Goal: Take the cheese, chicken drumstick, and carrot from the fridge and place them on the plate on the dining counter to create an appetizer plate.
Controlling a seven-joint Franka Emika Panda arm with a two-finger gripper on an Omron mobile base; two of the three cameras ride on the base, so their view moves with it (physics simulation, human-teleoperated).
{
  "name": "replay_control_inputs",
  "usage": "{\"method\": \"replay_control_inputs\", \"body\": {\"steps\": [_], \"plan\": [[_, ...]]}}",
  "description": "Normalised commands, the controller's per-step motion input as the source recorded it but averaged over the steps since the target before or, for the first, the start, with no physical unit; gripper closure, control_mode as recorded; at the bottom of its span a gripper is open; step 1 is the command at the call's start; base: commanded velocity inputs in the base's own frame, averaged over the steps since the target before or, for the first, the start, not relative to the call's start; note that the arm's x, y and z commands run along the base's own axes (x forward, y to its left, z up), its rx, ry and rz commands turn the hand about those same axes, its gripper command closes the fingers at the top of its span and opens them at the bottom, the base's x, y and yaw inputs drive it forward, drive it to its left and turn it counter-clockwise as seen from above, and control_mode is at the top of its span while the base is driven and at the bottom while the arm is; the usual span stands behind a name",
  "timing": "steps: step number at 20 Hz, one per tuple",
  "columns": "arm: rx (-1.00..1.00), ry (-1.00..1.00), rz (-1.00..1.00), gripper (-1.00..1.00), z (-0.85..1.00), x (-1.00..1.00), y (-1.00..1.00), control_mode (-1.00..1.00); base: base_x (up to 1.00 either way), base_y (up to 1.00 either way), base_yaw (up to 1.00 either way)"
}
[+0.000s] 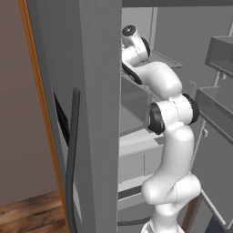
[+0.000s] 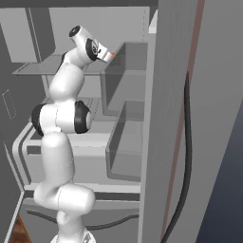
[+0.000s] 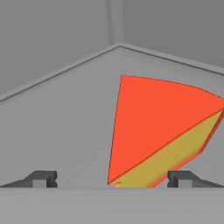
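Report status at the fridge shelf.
Gripper open, fingertips either side of cheese. Cheese on fridge shelf, not gripped. Nothing in the way.

A wedge of cheese [image 3: 162, 127] — broad red rind face up, yellow side along its lower right edge — lies on a grey fridge shelf [image 3: 65, 118]. The gripper [image 3: 112, 179] hangs open above it, one dark fingertip at 7 o'clock, the other at 5 o'clock — the wedge's point between them.
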Motion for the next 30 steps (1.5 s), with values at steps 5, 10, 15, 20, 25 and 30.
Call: {"method": "replay_control_inputs", "body": {"steps": [5, 10, 15, 20, 25, 30], "plan": [[-0.01, -0.03, 0.0, -1.0, -0.36, 0.21, -0.02, -1.0, 0.0, 0.0, 0.0], [-0.03, -0.08, -0.05, -1.0, -0.33, 0.0, -0.34, -1.0, 0.0, 0.0, 0.0], [-0.01, -0.11, -0.08, -1.0, -0.25, 0.03, -0.41, -1.0, 0.0, 0.0, 0.0], [0.0, -0.08, -0.07, -1.0, -0.18, 0.12, -0.27, -1.0, 0.0, 0.0, 0.0], [0.0, -0.02, -0.07, 1.0, -0.11, 0.03, -0.29, -1.0, 0.0, 0.0, 0.0], [-0.01, 0.0, -0.06, 1.0, -0.12, 0.0, -0.16, -1.0, 0.0, 0.0, 0.0]]}}
